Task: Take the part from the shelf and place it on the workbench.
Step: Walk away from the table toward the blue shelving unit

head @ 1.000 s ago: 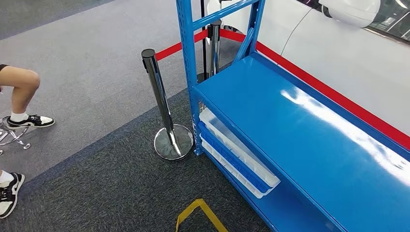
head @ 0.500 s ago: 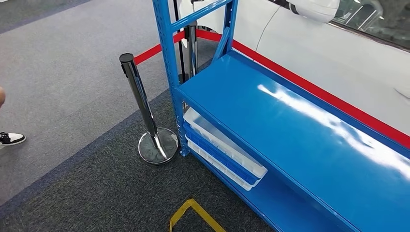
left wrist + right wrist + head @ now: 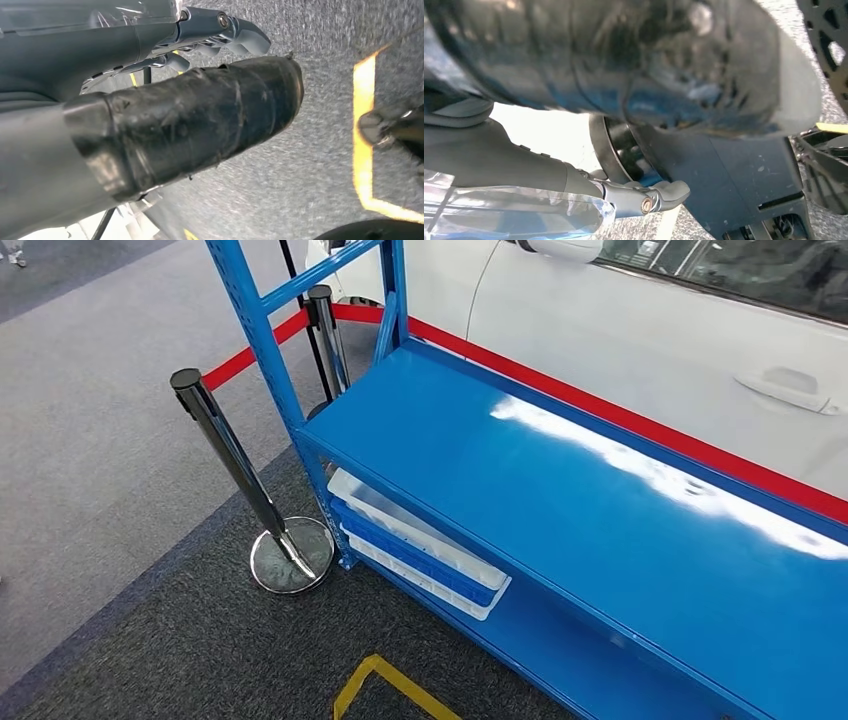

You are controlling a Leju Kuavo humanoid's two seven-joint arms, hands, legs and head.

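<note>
So, your left hand (image 3: 200, 115) and right hand (image 3: 624, 75) both hang with fingers spread, holding nothing. The glossy blue shelf (image 3: 560, 490) has stacked white and blue trays (image 3: 420, 555) on its lower level; I can't tell where the part is.

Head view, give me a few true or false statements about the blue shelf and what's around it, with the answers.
1. The top of the blue shelf is bare and shiny. True.
2. Stacked trays sit on the lower level under the top board. True.
3. The chrome post stands on top of the shelf. False: it stands on the carpet beside the shelf's corner.
4. A green belt runs behind the shelf. False: the belt is red.
5. A white car is behind the shelf. True.
</note>
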